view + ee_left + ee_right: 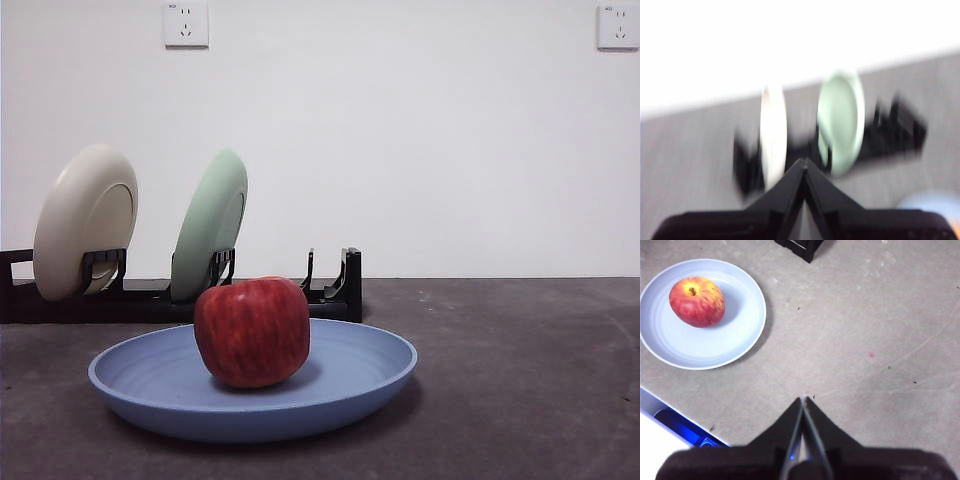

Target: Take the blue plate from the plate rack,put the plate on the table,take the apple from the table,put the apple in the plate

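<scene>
Dark grey, rough, mottled table (520, 380) carrying two items directly. A wide, shallow, matte light-blue round plate (160, 385) lies flat near the front, with a round red apple (252, 331) resting in it. Behind it, apart from it, stands a long, low black slotted plate rack (335, 295) near the white wall.

White wall (420, 150) (plain) carries 2 sockets (186, 23).

apple (252, 331) in blue plate (150, 380) on table (520, 380), plate rack (335, 295) behind
</scene>
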You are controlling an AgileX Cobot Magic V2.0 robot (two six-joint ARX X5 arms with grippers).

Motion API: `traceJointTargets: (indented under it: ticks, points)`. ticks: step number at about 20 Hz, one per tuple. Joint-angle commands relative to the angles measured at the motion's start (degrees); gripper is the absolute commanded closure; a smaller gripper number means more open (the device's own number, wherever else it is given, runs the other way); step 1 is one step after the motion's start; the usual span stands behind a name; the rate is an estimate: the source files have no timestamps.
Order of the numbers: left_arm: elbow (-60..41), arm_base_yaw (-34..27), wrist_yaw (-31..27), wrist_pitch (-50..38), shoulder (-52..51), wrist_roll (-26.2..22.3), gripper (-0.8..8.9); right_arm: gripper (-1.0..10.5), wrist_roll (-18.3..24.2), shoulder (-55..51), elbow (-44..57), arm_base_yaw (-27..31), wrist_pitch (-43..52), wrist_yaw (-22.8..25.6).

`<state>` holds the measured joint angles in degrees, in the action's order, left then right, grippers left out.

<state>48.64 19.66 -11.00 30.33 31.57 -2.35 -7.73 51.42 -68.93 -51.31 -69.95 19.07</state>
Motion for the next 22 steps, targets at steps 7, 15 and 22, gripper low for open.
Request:
traceJointTargets:
  ticks: [7, 15, 22]
  points:
    - [-35.8, -18.4, 14.1, -25.9, -17.9, -5.4, 8.18, 9.5, -0.1, 0.1, 0.2, -0.1, -0.5, 0.0]
    - [-47.1, -20.2, 14.4, -26.0, -28.8, -5.3, 8.18, 9.5, -0.1, 0.1, 0.2, -0.1, -0.5, 0.0]
    - [-48.2, -20.3, 14.2, -20.6, -31.4, -5.2, 8.18, 9.5, -0.1, 0.1, 0.2, -0.1, -0.5, 0.0]
